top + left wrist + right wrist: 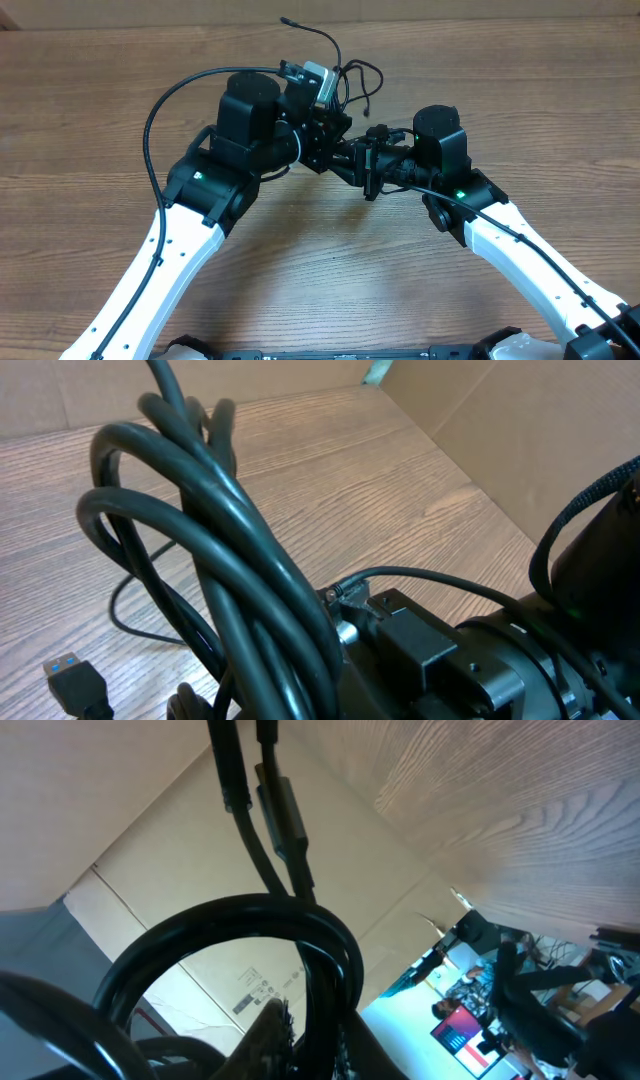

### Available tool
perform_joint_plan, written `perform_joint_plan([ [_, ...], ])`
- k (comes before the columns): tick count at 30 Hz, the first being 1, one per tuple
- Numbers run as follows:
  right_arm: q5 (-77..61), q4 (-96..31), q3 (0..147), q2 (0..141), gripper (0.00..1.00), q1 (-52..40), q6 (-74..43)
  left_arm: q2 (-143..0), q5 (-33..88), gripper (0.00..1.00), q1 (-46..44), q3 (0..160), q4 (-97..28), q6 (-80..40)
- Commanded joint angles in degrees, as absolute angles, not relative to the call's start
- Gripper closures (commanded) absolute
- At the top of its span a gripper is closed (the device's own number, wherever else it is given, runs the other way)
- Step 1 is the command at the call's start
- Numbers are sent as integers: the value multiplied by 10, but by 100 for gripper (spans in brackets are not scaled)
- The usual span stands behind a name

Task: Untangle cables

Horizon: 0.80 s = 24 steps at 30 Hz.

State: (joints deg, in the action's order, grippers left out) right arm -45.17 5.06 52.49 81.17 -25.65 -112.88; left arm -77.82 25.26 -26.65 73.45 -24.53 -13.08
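Wood table (90, 90). L gripper (328, 138) clamped shut on cables (230, 540), bundle looping up off the table. R gripper (352, 160) right beside L; grip can't tell, fingers hidden. Blue-tongued plug (75, 680) hangs low. Sticker (250, 988) on cardboard wall unreadable.

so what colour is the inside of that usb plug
Blue, set in a black plug. It shows best in the left wrist view, bottom left.

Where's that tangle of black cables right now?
Overhead view: the cables bunch at the table's far middle, where the left arm and right arm meet.
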Motion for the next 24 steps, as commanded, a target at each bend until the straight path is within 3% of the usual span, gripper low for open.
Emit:
perform_joint_plan([
  [1, -455, 60, 533, 804, 86, -257, -1127, -775, 264, 96, -283, 741, -248, -129],
  [5, -458, 61, 533, 804, 79, -257, -1127, -775, 233, 96, -283, 741, -257, -144],
  [12, -455, 61, 533, 804, 79, -257, -1127, -775, 206, 96, -289, 741, -268, -174],
  [15, -451, 63, 533, 804, 84, -257, -1127, -775, 205, 96, -302, 741, -268, -174],
  [18, -451, 64, 533, 804, 96, -257, -1127, -775, 203, 96, -313, 741, -268, -174],
  [24, -462, 64, 533, 804, 96, -257, -1125, -775, 191, 96, -313, 741, -269, -174],
])
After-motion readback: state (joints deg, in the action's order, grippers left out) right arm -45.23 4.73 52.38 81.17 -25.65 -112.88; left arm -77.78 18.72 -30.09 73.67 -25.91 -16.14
